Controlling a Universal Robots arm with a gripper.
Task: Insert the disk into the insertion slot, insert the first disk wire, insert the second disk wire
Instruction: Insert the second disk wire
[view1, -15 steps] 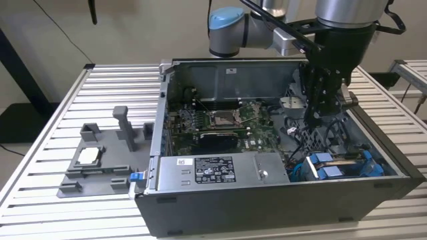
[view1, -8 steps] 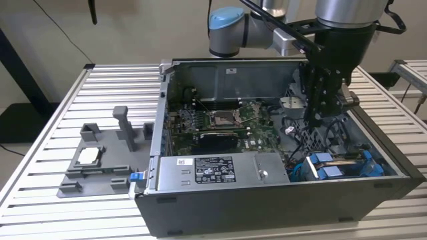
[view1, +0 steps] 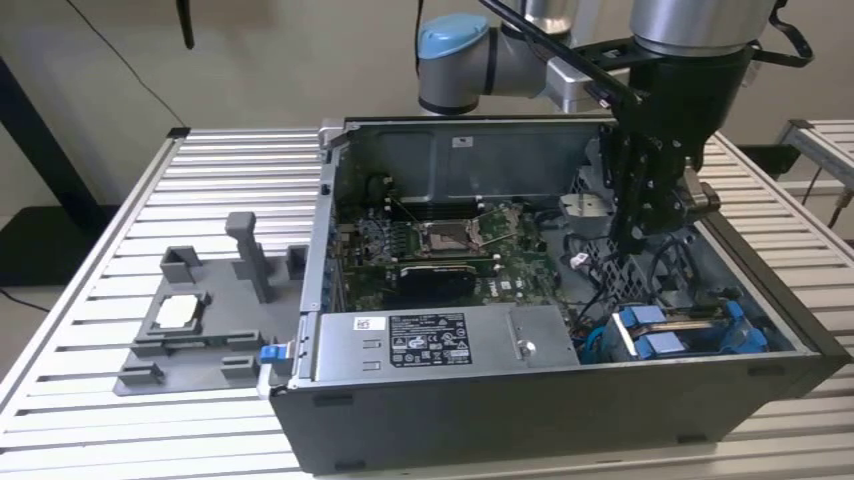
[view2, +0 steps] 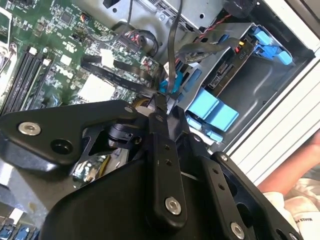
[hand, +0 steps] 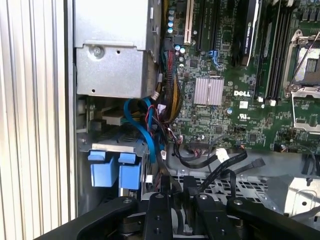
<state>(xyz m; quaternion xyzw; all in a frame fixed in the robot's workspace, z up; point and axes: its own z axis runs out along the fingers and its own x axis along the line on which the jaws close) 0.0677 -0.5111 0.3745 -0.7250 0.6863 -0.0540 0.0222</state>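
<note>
Desk of ribbed metal slats carries the open grey computer case, lying on its side with its green motherboard exposed. Beside it, on the exterior view's left, stands a grey plastic fixture. Inside the case, the grey power-supply box with a white sticker sits along the near wall.

Next to that box lies the insertion slot, a grey metal drive bay with blue plastic tabs. The disk, its bright blue carrier frame visible at the edges, appears to be seated in that bay already, its connector edge facing the loose cables.

The black pincer hangs down into the case just above the bay. Its fingertips look still partly open around the thin black cable, right at the small plug end, just beside the disk's connectors.

Risk, as I judge it, lies in the crowding here. Several loose black wires and a blue ribbon cable tangle near the bay, so the cable, once held, could snag or drag a neighbour along. The grip would sit at the very fingertips, so the plug could twist, meet the socket askew and jam or slip free.
</note>
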